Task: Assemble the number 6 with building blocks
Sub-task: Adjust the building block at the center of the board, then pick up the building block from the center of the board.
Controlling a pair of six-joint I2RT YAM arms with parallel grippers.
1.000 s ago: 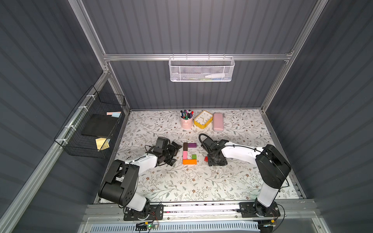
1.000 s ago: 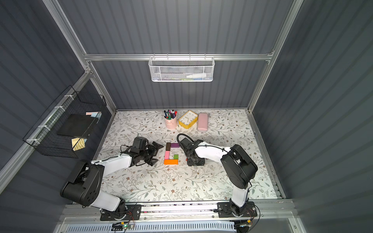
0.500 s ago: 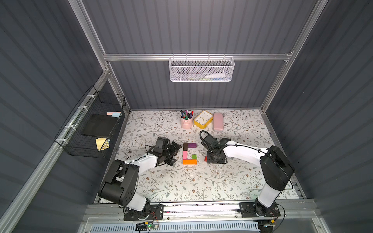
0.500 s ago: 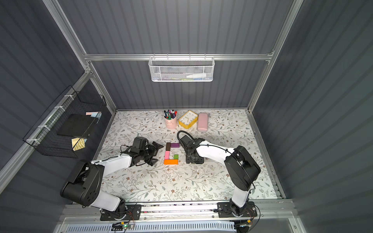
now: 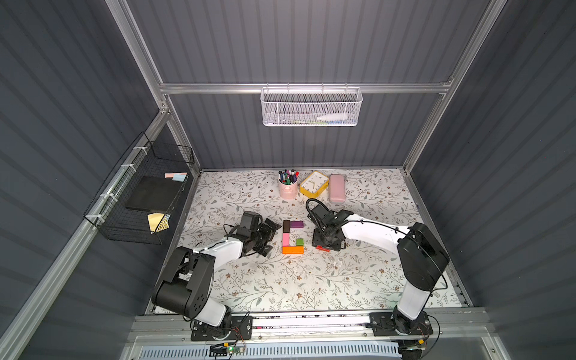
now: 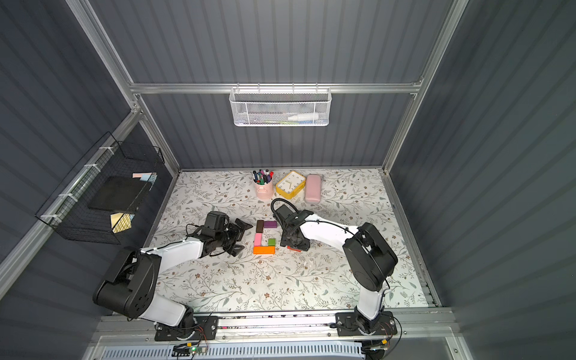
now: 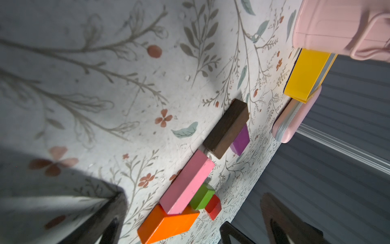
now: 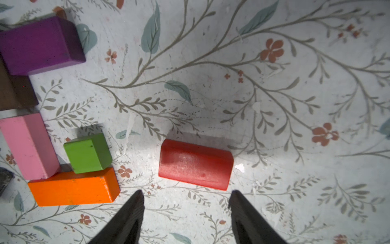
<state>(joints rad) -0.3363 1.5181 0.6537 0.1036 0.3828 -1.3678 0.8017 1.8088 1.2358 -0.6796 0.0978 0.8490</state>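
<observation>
The number 6 (image 5: 285, 240) lies partly built mid-table in both top views: brown block (image 6: 260, 226) and pink block (image 8: 27, 145) in a column, purple block (image 8: 40, 44) beside the brown, orange bar (image 8: 73, 190) at the base, green cube (image 8: 87, 153) on the mat against it. A red block (image 8: 195, 164) lies flat, apart to the right. My right gripper (image 8: 186, 192) hovers open over it, fingertips just short of the block. My left gripper (image 5: 270, 237) rests open left of the figure, nothing between its fingers.
At the back stand a pink pen cup (image 5: 288, 190), a yellow clock (image 5: 314, 184) and a pale pink case (image 5: 337, 192). A black wire basket (image 5: 140, 199) hangs on the left wall, a white mesh basket (image 5: 311, 107) on the back wall.
My right gripper's jaws have spread wider, and the red block now lies free on the mat. The left arm has not moved.
</observation>
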